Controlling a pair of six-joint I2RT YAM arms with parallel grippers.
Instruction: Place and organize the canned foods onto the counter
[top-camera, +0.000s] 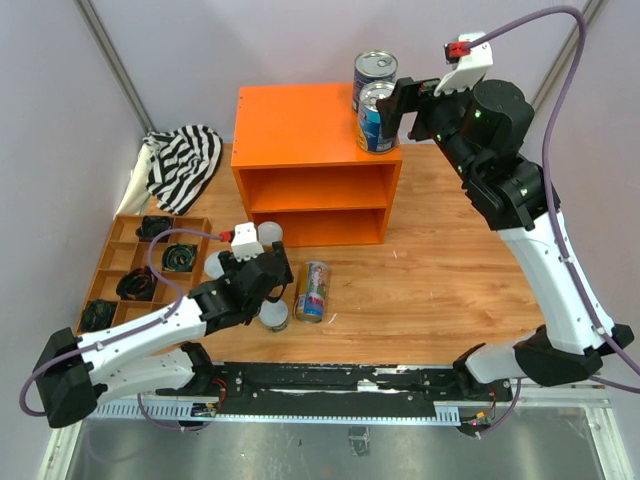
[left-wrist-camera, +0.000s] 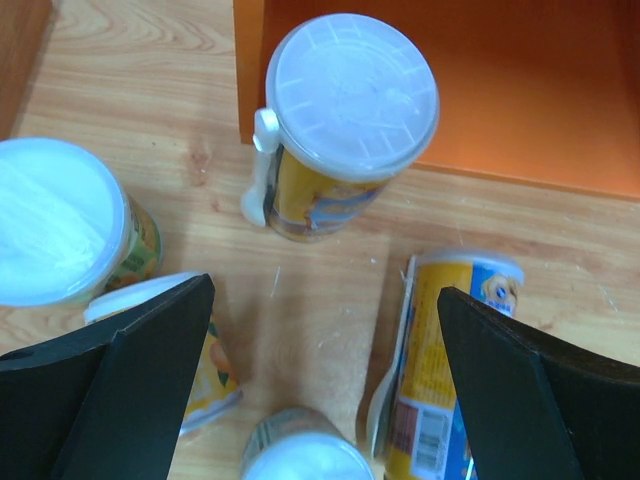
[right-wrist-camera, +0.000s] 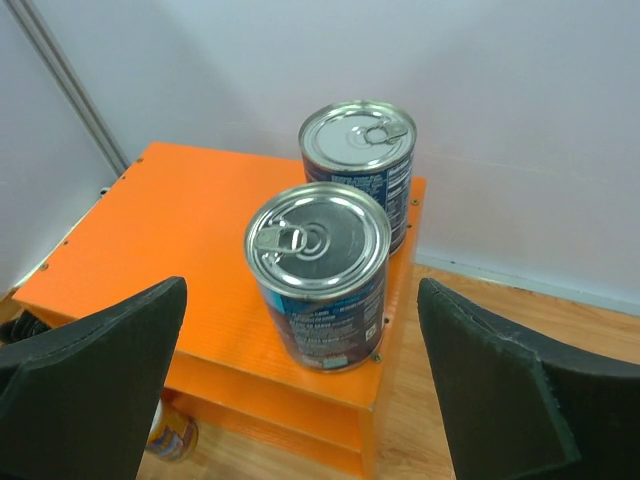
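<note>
Two wide blue-labelled cans stand upright on the right end of the orange counter's (top-camera: 295, 125) top, the near one (right-wrist-camera: 318, 275) in front of the far one (right-wrist-camera: 360, 165). My right gripper (right-wrist-camera: 300, 300) is open just short of the near can, touching nothing. On the table below, my left gripper (left-wrist-camera: 325, 340) hovers open over a cluster of yellowish cans. One white-lidded can (left-wrist-camera: 345, 110) stands by the counter's corner and another (left-wrist-camera: 55, 225) stands at the left. A can (left-wrist-camera: 445, 370) lies flat by the right finger, and one more (left-wrist-camera: 205, 370) lies under the left finger. A slim colourful can (top-camera: 313, 291) lies on the wood.
A low brown compartmented tray (top-camera: 105, 262) holding black items sits at the left. A striped cloth (top-camera: 185, 160) is bunched behind it. The wall runs close behind the counter. The arms' base rail (top-camera: 340, 385) lines the near table edge.
</note>
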